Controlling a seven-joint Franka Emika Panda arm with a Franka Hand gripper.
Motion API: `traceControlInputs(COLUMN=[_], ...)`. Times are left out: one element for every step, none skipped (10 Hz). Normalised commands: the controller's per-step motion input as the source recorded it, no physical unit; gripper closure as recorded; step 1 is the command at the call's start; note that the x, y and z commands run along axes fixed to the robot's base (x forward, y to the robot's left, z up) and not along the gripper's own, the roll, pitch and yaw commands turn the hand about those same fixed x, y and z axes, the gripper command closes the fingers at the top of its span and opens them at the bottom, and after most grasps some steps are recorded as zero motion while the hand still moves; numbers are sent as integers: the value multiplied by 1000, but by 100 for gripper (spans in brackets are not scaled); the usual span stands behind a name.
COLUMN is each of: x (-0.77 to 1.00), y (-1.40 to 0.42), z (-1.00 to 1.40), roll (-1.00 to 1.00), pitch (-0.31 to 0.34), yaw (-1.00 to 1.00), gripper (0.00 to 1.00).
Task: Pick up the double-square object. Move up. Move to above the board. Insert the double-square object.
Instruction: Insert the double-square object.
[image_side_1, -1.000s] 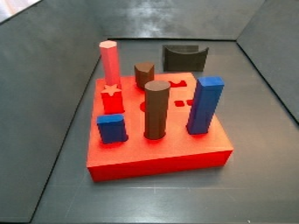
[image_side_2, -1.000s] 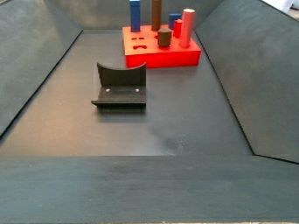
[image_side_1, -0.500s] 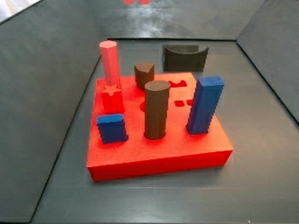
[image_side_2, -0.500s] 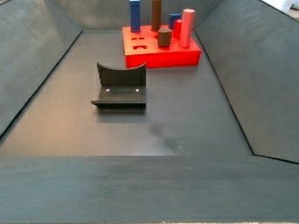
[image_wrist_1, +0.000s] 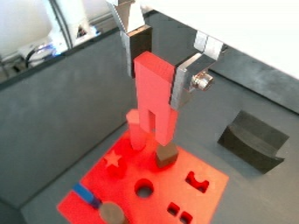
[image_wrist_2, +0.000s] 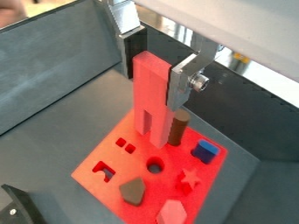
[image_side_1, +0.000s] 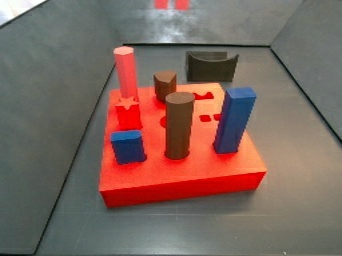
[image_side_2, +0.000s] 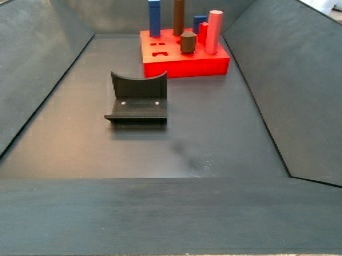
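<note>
gripper (image_wrist_1: 155, 66) clamped on the double-square object (image_wrist_1: 153, 92), silver fingers (image_wrist_2: 184, 81) pressed flat against its two sides, jaws only as wide as the slim red bar itself. bar hanging upright from the grip, lower end free and touching nothing, high above the board (image_wrist_1: 222, 199) in both wrist views. caught in only one side view, its two red prong ends clear at the top edge.

below the bar: the board (image_wrist_2: 105, 155) crowded with pegs. pink post (image_side_1: 126, 70) and brown cylinder (image_side_1: 179, 125) standing on it, blue block (image_side_1: 235, 120) beside them, small cut-outs (image_side_1: 207, 117) open in the top face. fixture (image_side_2: 136, 99) standing on the floor well apart from the board.

likely risks, judged from here: lower end landing on the board's face beside the cut-out if not centred before descent; bar twisted against the slot's outline and jamming at the rim; a tilt in the grip turning into a wedge partway down; clipping a tall peg near the board's middle on the way in; slipping upward through the pads if pushed against resistance.
</note>
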Motion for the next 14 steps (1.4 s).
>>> traceControlInputs(x=[703, 751, 846, 886, 900, 926, 1000, 991, 977, 777, 394, 23, 0, -49], y=[-140, -114, -91, -17, 0, 0, 14, 57, 137, 123, 0, 0, -14, -11], z=[-394, -417, -400, -389, -389, -383, -369, -420, -486, -749, -777, 0, -100, -686], roll=[-126, -123, -106, -103, -111, -111, -93, -63, -54, 0, 44, 0, 0, 163], pitch=[-9, 0, 0, 0, 0, 0, 0, 0, 0, -9, -113, 0, -7, -60], yaw=[469, 457, 349, 331, 317, 289, 237, 237, 217, 157, 0, 0, 0, 0], gripper=[100, 100, 100, 100, 100, 100, 100, 100, 100, 100, 100, 100, 100, 100])
